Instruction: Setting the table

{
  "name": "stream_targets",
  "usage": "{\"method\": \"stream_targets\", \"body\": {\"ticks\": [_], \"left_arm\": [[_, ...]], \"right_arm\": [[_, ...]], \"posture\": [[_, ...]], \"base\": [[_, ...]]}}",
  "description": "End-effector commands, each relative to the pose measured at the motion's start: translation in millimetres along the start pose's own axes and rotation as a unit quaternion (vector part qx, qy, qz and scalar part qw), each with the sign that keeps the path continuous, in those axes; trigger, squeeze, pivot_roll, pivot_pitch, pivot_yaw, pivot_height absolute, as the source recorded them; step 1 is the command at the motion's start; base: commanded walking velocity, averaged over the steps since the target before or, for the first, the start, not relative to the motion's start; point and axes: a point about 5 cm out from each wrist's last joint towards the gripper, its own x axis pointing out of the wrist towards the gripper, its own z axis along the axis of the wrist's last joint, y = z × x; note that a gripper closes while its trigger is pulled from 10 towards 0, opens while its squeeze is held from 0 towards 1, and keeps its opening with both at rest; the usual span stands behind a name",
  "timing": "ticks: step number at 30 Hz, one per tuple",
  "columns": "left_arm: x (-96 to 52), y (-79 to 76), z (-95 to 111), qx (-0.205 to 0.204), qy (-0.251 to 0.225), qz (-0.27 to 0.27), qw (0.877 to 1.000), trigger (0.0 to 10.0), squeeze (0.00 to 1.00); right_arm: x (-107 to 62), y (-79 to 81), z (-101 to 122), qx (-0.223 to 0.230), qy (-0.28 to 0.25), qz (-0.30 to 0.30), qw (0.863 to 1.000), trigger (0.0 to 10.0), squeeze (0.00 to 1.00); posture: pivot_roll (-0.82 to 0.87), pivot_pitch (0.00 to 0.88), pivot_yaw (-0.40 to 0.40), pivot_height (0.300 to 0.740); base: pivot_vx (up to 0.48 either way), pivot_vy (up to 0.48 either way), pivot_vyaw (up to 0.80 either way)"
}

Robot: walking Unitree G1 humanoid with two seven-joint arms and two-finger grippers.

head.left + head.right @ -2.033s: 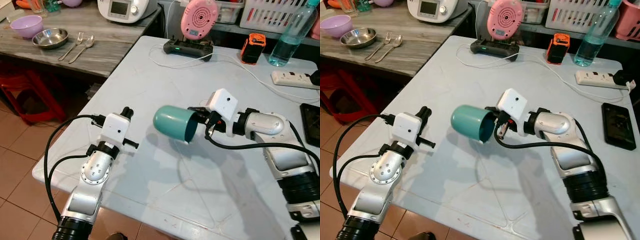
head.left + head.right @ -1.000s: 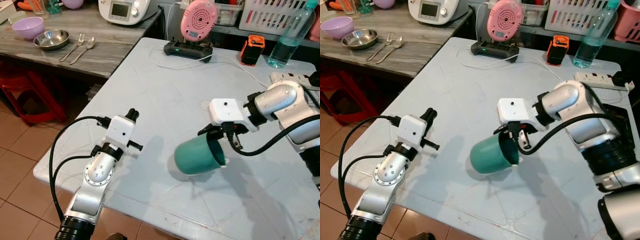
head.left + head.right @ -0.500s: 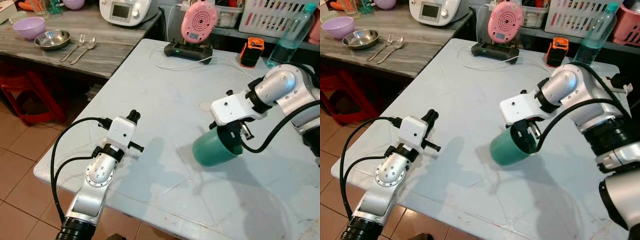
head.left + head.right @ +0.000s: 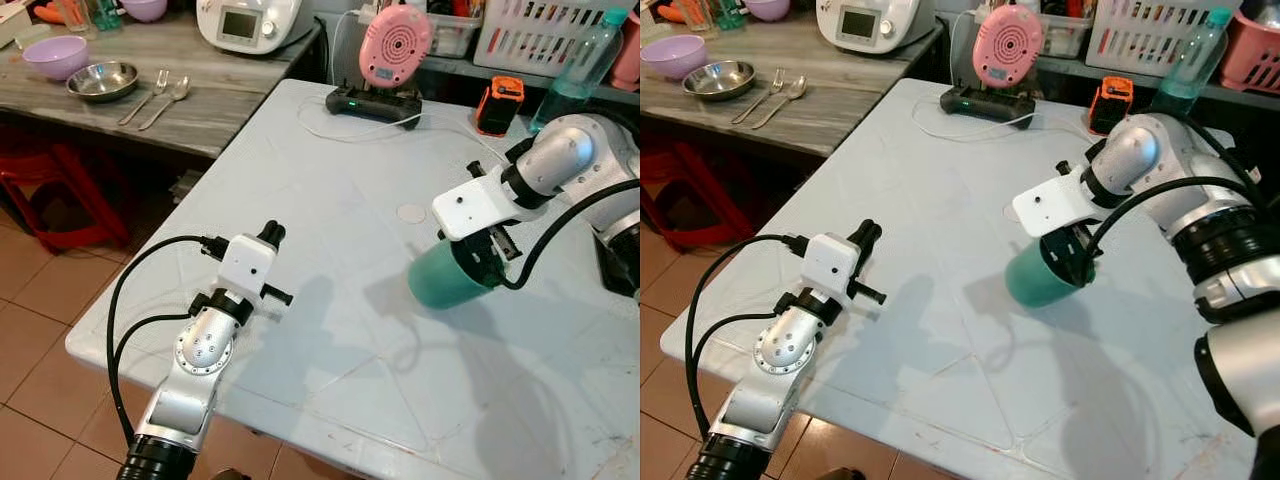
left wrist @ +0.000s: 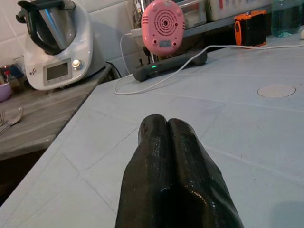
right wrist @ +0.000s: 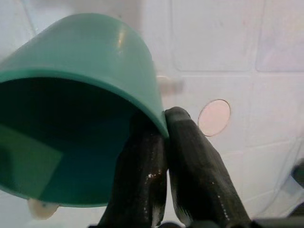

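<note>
The green cup (image 4: pixel 445 279) has moved further to the robot's right, its rim pinched by the right gripper (image 6: pixel 164 130) above the table (image 4: pixel 300 180), while the left gripper (image 5: pixel 161 124) hovers closed.

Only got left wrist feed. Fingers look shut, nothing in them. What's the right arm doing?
Observer: The right gripper is pinching the rim of a teal cup, one finger inside, one outside.
Operator: Cup upright?
Observer: No, tilted, with its closed end angled down toward the white table.
Operator: Any cutlery nearby?
Observer: A fork and spoon lie on the wooden counter beside a steel bowl.
</note>
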Motion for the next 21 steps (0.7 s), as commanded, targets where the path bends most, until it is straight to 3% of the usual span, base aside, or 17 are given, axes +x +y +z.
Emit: {"method": "stream_targets", "body": {"ticks": [1,2,3,4,15,21], "left_arm": [[-2.8,-1.9,-3.5,-0.004,0.009,-0.004,1.000,10.0,0.00],[-2.8,-2.1,-3.6,-0.004,0.009,-0.005,1.000,10.0,0.00],[-2.8,-2.2,-3.7,-0.005,0.009,-0.005,1.000,10.0,0.00],[-2.8,-2.2,-3.7,-0.005,0.010,-0.005,1.000,10.0,0.00],[-2.3,-3.3,-3.6,-0.009,0.011,-0.005,1.000,10.0,0.00],[-2.1,-3.2,-3.7,-0.013,0.013,-0.004,1.000,10.0,0.00]], "right_arm": [[5.6,-4.6,0.7,-0.006,0.007,-0.021,1.000,9.3,0.00],[6.3,-6.0,1.1,-0.007,0.007,-0.028,1.000,10.0,0.69],[6.8,-6.8,1.2,-0.008,0.007,-0.032,0.999,10.0,0.69],[7.0,-7.0,1.0,-0.009,0.007,-0.033,0.999,10.0,1.00],[10.2,-9.1,-2.7,-0.011,0.006,-0.053,0.999,10.0,1.00],[5.4,-17.9,-2.3,-0.010,-0.002,-0.090,0.996,10.0,1.00]], "posture": [[-0.10,0.096,0.007,0.740],[-0.10,0.096,0.007,0.740],[-0.10,0.096,0.007,0.740],[-0.10,0.096,0.007,0.740],[-0.10,0.101,0.008,0.740],[-0.10,0.101,0.008,0.740]], "base": [[0.000,0.000,0.00],[0.000,0.000,0.00],[0.000,0.000,0.00],[0.000,0.000,0.00],[0.000,0.000,0.00],[0.000,0.000,0.00]]}}
